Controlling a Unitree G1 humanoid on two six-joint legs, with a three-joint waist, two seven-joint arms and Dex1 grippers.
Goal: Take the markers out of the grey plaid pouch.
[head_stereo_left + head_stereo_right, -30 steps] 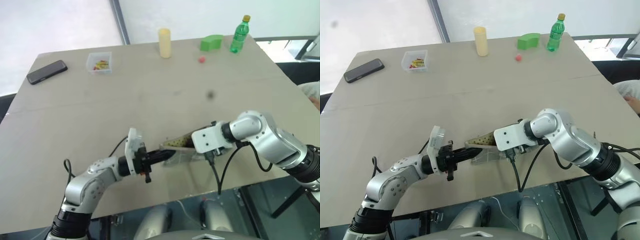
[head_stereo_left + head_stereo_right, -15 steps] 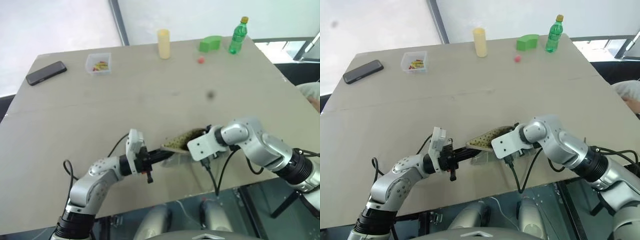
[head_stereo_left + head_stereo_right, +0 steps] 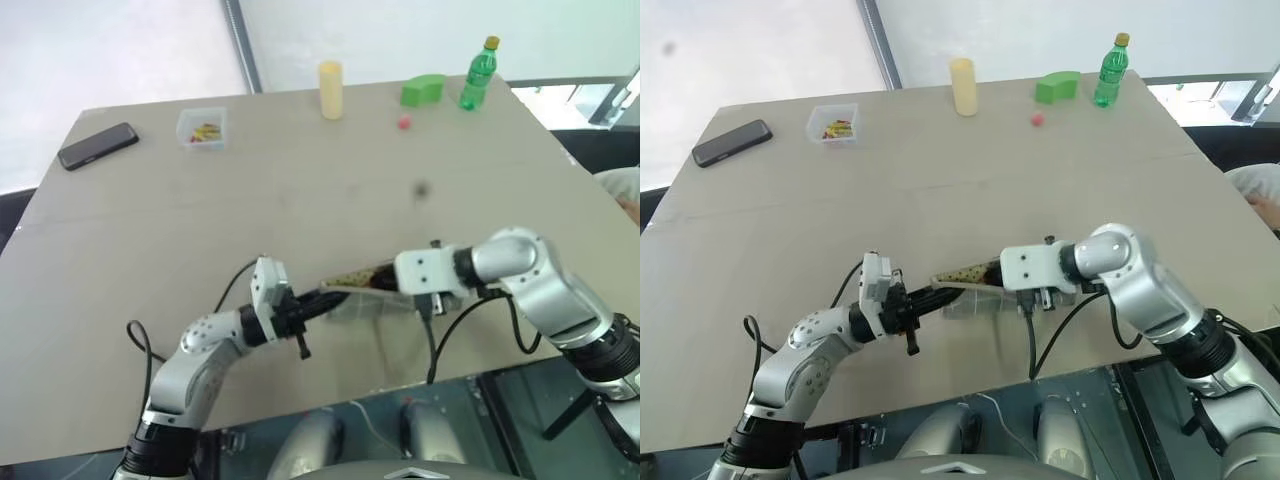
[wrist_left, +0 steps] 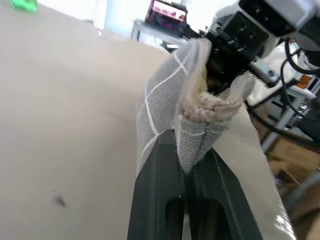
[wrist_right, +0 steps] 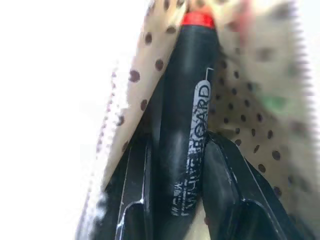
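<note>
The grey plaid pouch (image 3: 352, 287) hangs stretched just above the table's near edge, its dotted lining (image 5: 240, 100) showing at the mouth. My left gripper (image 4: 185, 150) is shut on the pouch's left end. Reaching in from the right, my right gripper (image 5: 175, 145) sits inside the mouth, shut on a dark marker (image 5: 182, 115) with a red end. That marker lies between the fingers and points deeper into the pouch. A blurred pale green patch (image 5: 272, 104) shows further inside.
At the table's far side stand a black phone (image 3: 97, 146), a clear box (image 3: 201, 127), a yellow cylinder (image 3: 330, 89), a green block (image 3: 422, 89), a green bottle (image 3: 477, 72) and a small red ball (image 3: 404, 122). The table's front edge (image 3: 400, 385) lies just below both grippers.
My right gripper dipped into the pouch's mouth, narrowed on the dark marker, then drew back up and to the right. The pouch now hangs flatter and tauter. The left wrist rolled slightly.
</note>
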